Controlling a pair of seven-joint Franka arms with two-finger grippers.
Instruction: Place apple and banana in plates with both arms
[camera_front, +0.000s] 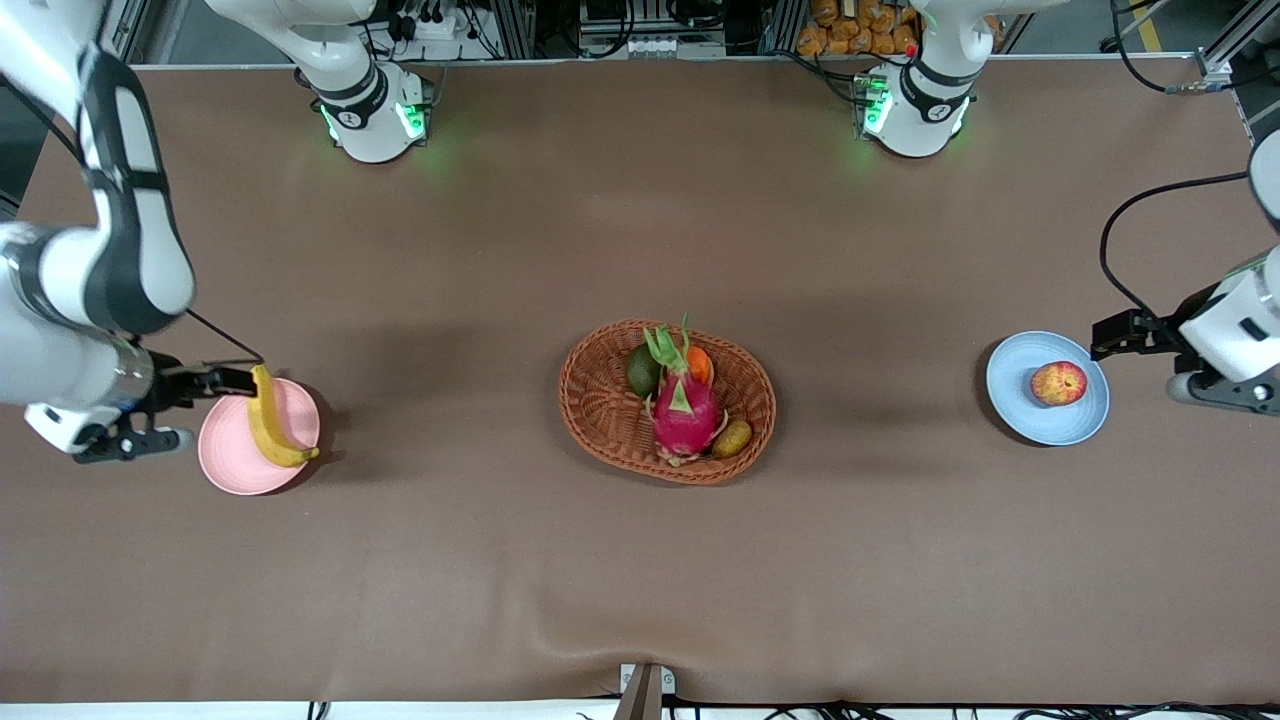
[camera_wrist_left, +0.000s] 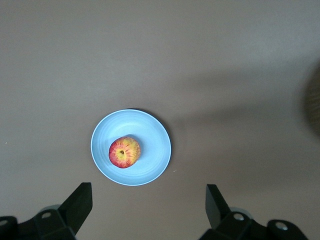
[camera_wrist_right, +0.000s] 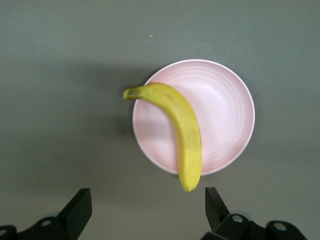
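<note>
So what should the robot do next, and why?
Probably lift both arms away. The banana already lies on the pink plate and the apple sits in the blue plate. The right claw and left claw are open, holding nothing.

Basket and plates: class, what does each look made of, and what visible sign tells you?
Basket: woven wicker or rattan, matte brown; the weave shows. Pink plate and blue plate: probably plastic, smooth with a soft sheen and faint rings; glazed ceramic cannot be ruled out.

2 plates (camera_front: 1010, 400), 1 apple (camera_front: 1058, 383), 1 banana (camera_front: 268, 420), 1 basket (camera_front: 600, 400), 2 arms (camera_front: 120, 260).
</note>
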